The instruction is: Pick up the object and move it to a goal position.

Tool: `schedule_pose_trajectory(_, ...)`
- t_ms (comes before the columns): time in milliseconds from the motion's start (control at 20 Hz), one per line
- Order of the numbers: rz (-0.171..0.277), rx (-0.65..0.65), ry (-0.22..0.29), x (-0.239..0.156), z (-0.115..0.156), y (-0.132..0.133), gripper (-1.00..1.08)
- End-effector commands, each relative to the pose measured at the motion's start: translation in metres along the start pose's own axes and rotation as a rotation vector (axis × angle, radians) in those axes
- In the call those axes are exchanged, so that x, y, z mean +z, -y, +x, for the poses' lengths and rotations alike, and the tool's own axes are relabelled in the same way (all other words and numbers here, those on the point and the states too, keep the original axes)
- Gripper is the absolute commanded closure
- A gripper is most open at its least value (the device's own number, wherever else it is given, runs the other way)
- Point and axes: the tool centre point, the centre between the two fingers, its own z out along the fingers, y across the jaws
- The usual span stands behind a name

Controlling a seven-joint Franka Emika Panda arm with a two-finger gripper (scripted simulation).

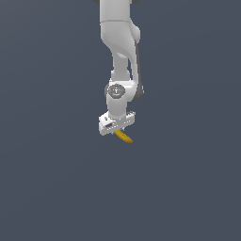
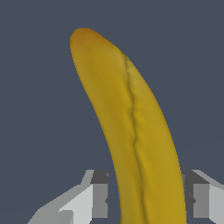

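While the arm (image 1: 120, 52) hangs down from the top of the exterior view, I have the tool (image 1: 120, 129) closed on the banana (image 1: 124, 136), which sticks out below the fingers and tilts toward the exterior view's right. In the wrist view the banana (image 2: 131, 127) runs between the two fingers (image 2: 99, 194), with most of its length and the orange-brown tip reaching well past them, so I judge the grip sits near one end rather than at the middle.

That is my main worry. With so much fruit overhanging the pads, a quick swing or a hard stop could make it pivot in the grip, and the curved, smooth skin gives the pads little flat surface to bite on. If it rotates, the tip may end up somewhere other than where I expect at the goal, or the banana may slide out entirely.

I see no goal marker in either view, and I cannot tell from the plain dark background how high the banana hangs above any worktop, so a descent judged by eye could jam the tip down.
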Motion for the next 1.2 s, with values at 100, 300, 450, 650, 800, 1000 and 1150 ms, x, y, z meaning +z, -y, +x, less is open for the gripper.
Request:
schedule_pose_trajectory(100,0.0,0.0,0.0,-0.003,0.004,0.002,1.08)
schedule_pose_trajectory(300,0.0,0.0,0.0,-0.012,0.016,0.009,1.08)
schedule_pose_trajectory(450,0.0,0.0,0.0,-0.023,0.031,0.017,1.08)
schedule_pose_trajectory(650,0.001,0.0,0.0,-0.041,0.056,0.031,1.08)
schedule_pose_trajectory(800,0.001,0.0,0.0,-0.056,0.078,0.043,1.08)
schedule_pose_trajectory(1000,0.001,0.0,0.0,-0.079,0.11,0.06,1.08)
schedule_pose_trajectory(1150,0.001,0.0,0.0,-0.095,0.133,0.072,1.08)
